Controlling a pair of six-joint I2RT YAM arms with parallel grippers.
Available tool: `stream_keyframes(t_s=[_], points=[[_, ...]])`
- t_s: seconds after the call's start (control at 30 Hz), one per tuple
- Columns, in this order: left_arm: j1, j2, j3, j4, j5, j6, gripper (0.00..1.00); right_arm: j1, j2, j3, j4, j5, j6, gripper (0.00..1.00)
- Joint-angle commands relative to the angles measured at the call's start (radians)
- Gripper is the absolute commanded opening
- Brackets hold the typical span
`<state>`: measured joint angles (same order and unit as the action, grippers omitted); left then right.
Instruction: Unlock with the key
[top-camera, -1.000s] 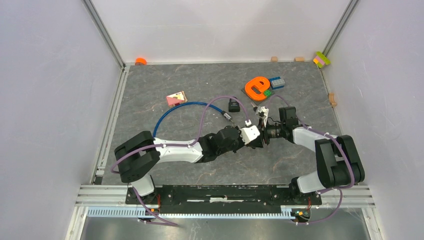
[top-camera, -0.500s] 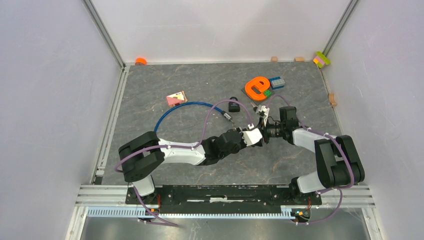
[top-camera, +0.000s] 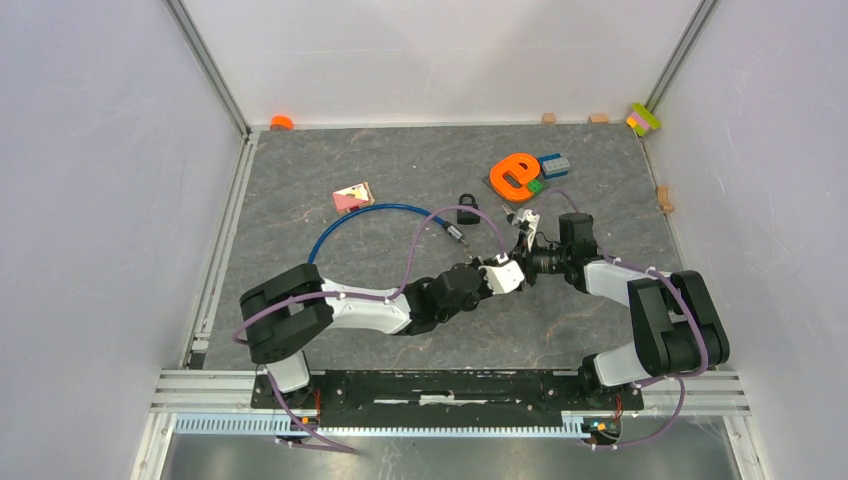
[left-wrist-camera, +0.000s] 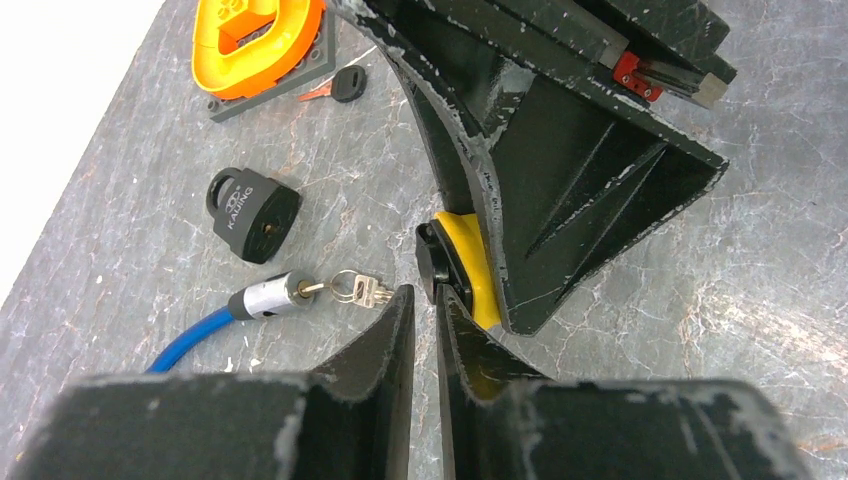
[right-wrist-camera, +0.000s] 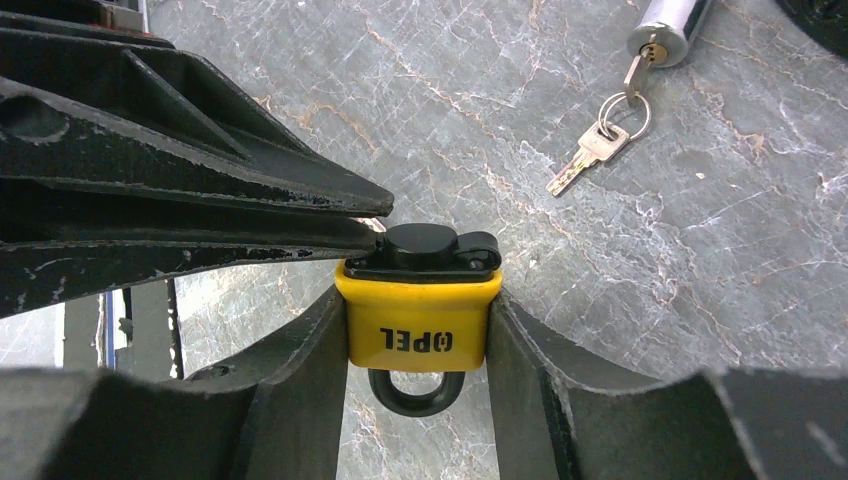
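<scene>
Seemingly the black-headed key sat in the yellow padlock, clamped by the right pincer over the middle of the grey worktop; the narrow left pincer touched it, grip unclear. Turning remained.

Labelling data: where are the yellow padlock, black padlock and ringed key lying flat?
yellow padlock (right-wrist-camera: 418, 325): right wrist view, yellow body.
black padlock (left-wrist-camera: 258, 215): left wrist view, front face.
ringed key (right-wrist-camera: 578, 162): right wrist view, blade.

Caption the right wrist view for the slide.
Right pincer clamps yellow padlock; left pincer at its black key; keyring beyond.
</scene>
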<state>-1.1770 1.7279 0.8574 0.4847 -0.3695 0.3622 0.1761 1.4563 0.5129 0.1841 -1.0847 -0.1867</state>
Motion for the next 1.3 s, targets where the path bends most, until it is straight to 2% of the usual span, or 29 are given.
stream_keyframes(t_s=[0.0, 0.8, 1.27], points=[[0.032, 0.078, -0.017, 0.048, -0.037, 0.060, 0.20, 0.098, -0.077, 0.006, 0.057, -0.459, 0.099, 0.00], [0.128, 0.029, -0.046, 0.181, -0.167, 0.142, 0.29, 0.104, -0.089, -0.031, 0.146, -0.451, 0.174, 0.00], [0.204, 0.003, -0.045, 0.214, -0.212, 0.166, 0.41, 0.113, -0.077, -0.053, 0.195, -0.442, 0.222, 0.00]])
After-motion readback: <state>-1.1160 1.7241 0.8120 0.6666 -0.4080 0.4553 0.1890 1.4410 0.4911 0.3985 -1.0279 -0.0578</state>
